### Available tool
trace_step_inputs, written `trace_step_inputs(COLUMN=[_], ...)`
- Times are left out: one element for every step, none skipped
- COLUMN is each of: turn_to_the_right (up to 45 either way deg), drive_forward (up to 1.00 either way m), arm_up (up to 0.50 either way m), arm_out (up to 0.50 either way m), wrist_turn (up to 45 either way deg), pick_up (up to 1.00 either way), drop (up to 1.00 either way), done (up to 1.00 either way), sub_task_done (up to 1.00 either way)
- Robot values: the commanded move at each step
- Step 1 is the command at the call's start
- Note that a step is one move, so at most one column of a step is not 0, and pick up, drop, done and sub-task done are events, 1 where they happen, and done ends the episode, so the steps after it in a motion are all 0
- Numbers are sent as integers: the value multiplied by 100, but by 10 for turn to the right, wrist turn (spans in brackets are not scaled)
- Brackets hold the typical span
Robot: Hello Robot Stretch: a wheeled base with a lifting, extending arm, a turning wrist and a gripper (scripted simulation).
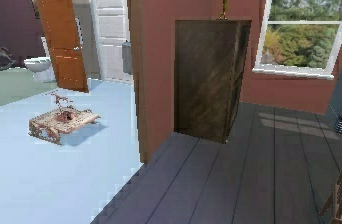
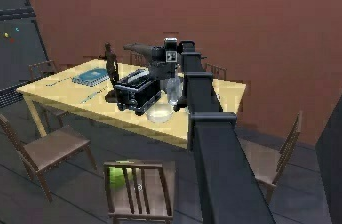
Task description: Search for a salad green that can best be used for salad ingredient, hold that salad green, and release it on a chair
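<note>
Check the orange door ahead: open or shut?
Open: the orange door stands angled away from the white frame, with a toilet showing just left of it.

A home is shown. A dining area is marked by a pale wooden table (image 2: 64, 97) ringed by wooden chairs (image 2: 51, 147) on dark plank flooring (image 1: 239, 175). A white toilet (image 1: 39, 68) is seen beside an orange-brown door (image 1: 64, 45), and a white-framed window (image 1: 301, 35) is set in a red-brown wall (image 1: 154, 60).

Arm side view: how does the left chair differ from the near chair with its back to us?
Left chair: bare seat, back at the picture's left. Near chair: a green blob lies at its seat, slatted back facing the camera. Both are dark wood, beside the table.
</note>
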Motion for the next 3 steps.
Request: trace_step_inputs(turn_to_the_right=[0,0,0], drive_forward=[0,0,0], arm_up=[0,0,0], arm_out=[-10,0,0], wrist_turn=[0,-450,-450], pick_up=[0,0,0], drop=[0,0,0], done=[0,0,0], sub_task_done=[0,0,0])
